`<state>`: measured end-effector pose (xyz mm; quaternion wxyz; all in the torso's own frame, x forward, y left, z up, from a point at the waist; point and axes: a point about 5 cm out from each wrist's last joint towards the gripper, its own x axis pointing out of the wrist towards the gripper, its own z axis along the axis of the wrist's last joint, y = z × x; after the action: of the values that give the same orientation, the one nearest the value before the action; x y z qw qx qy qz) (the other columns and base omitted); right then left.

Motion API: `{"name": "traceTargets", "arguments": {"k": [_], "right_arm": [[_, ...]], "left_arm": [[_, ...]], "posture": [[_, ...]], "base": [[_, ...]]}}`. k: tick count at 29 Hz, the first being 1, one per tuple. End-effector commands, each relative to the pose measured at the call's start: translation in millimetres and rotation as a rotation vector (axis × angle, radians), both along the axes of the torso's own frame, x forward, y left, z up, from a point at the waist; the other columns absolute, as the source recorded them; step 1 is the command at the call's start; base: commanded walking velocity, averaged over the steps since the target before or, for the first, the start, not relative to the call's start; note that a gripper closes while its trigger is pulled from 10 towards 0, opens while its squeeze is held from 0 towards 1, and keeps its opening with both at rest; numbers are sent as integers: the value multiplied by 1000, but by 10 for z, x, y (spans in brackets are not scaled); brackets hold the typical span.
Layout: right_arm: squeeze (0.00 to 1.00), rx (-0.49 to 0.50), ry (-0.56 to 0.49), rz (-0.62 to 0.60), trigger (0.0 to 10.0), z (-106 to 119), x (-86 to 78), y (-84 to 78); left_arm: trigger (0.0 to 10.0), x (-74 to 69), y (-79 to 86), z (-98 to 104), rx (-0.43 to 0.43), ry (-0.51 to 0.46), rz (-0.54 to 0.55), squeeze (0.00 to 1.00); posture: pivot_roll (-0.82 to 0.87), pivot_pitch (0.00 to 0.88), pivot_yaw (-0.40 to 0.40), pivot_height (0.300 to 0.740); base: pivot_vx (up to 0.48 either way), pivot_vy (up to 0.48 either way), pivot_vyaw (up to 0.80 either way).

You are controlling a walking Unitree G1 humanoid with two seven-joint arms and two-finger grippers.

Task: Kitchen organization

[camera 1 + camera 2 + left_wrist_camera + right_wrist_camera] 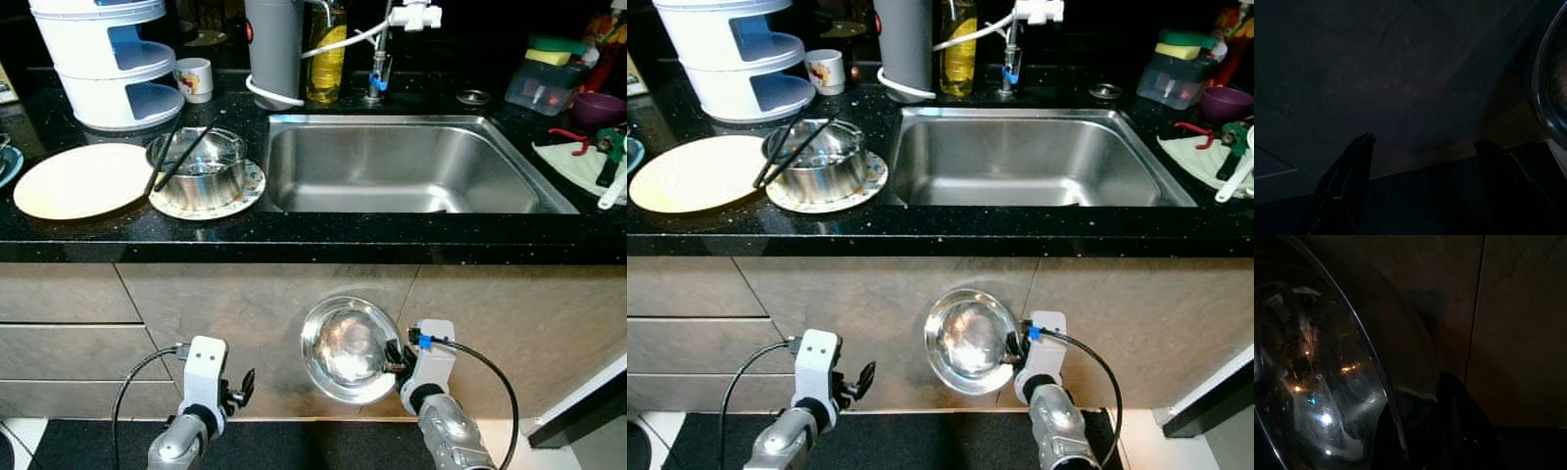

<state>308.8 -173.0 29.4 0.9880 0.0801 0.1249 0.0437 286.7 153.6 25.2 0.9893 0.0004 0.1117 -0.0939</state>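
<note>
Steel bowl held low in front of the cabinets, below the bench.

The right gripper (397,354) has its fingers clenched on the rim of the steel bowl (349,350), tipped on edge beneath the sink (411,166). The left gripper (240,389) hangs beside it, fingers spread and empty. A second bowl (201,168) with chopsticks (181,157) sits on the bench (313,235).
</note>
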Motion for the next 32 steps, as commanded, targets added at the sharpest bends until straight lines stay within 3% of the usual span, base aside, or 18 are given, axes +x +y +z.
{"name": "traceTargets", "arguments": {"k": [1,6,7,9,16,26,32], "right_arm": [[0,-3,39,2,10000,-65,-32,14],[0,-15,80,-5,10000,-123,-63,-4],[0,-95,145,61,10000,-217,-122,33],[0,-117,164,84,10000,-244,-141,49],[0,-122,257,149,10000,-383,-235,185],[0,-126,290,129,10000,-470,-322,211],[0,-137,236,49,10000,-437,-334,147]], "left_arm": [[10000,-24,-8,-30,4,10,-17,0],[10000,4,-15,-20,9,11,-15,0],[10000,38,-27,-9,26,15,-21,0],[10000,46,-33,-6,32,15,-27,0],[10000,19,29,-63,82,65,-33,0],[10000,-35,121,-95,85,84,-57,0],[10000,-85,124,-184,108,125,-45,0]], "posture": [[-95,118,-23,740],[-94,119,-16,740],[-92,117,-17,740],[-92,117,-17,740],[-79,118,-19,740],[-59,187,-2,740],[-116,198,-27,740]], "base": [[0,0,0],[0,0,0],[0,0,0],[0,0,0],[0,0,0],[0,0,0],[0,0,0]]}}
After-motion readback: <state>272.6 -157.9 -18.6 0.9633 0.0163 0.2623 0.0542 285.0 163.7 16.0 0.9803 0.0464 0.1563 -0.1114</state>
